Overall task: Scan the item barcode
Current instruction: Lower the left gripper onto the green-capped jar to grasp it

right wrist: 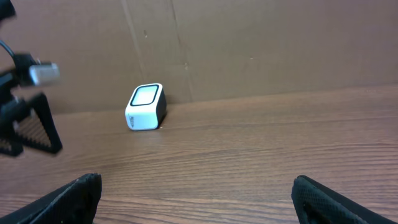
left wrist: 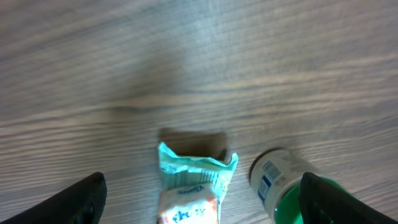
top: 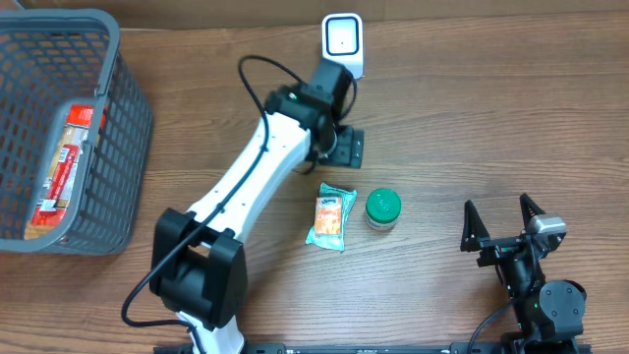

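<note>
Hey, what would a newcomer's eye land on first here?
The white left arm stretched diagonally across the centre, its open fingers near a snack packet and a green-lidded bottle. Then the grey basket at the left edge, and the white scanner at the far edge.

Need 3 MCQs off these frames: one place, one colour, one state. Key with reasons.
1. The white scanner stands on the table at:
A. the near edge
B. the far edge
C. the middle

2. The jar has a lid that is:
A. red
B. yellow
C. green

3. The right claw is:
A. open and empty
B. shut on the jar
C. shut on nothing

Key:
1 B, overhead it sits at the top, farthest from the robot.
2 C, overhead shows a green top.
3 A, its fingers stand wide apart with nothing between them.
</note>
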Tool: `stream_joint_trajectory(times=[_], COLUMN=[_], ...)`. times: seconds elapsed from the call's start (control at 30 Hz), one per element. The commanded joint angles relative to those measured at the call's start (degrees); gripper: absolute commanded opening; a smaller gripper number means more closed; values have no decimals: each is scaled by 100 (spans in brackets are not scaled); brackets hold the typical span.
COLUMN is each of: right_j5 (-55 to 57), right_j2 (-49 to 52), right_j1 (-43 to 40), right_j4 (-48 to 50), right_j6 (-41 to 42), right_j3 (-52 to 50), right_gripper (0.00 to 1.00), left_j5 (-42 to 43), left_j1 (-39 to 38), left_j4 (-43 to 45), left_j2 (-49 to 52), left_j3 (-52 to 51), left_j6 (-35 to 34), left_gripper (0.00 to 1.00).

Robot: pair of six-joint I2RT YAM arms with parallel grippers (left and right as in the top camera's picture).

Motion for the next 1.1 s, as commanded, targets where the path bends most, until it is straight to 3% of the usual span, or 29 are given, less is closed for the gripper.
stream_joint_trajectory(times=[0.0, 0.43, 0.7, 1.07], right_j5=[35, 35, 35, 37], right_j2=[2, 2, 2, 2], right_j1=[-37, -37, -37, -37], right_j4=[35, 35, 35, 35], right_j6=[-13, -13, -13, -13], right_j3=[-61, -61, -61, -61], right_gripper=[100, 100, 100, 100], left_j5=[72, 393, 625, 1154], left_j1=[-271, -680, -621, -898], left_j4=[328, 1279, 994, 761], left_j2=[-13, -13, -13, -13], left_j3=[-533, -776, -245, -278], left_j6=[129, 131, 129, 133], left_gripper=[90, 95, 97, 100])
